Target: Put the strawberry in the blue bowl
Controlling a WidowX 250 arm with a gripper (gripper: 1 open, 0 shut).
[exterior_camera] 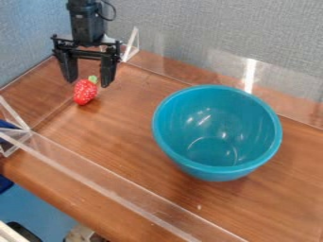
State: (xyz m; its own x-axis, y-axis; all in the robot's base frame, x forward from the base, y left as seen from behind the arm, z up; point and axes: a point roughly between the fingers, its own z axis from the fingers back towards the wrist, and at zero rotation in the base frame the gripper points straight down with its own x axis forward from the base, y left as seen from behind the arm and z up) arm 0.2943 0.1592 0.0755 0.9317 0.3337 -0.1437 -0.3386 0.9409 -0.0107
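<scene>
Red strawberry [85, 92] lies just below the gripper [86, 74], between its fingers' line. Jaws spread wide, holding nothing. Blue bowl [259, 156] sits well right.

From my remote station I count one strawberry [85, 91], far left on the wooden table [120, 132]. I count one blue bowl [216, 131], right of centre. I count one gripper [86, 75], far left above the strawberry, with two fingers [62, 68] spread apart. I count one clear low wall [113, 184] along the near edge.
</scene>
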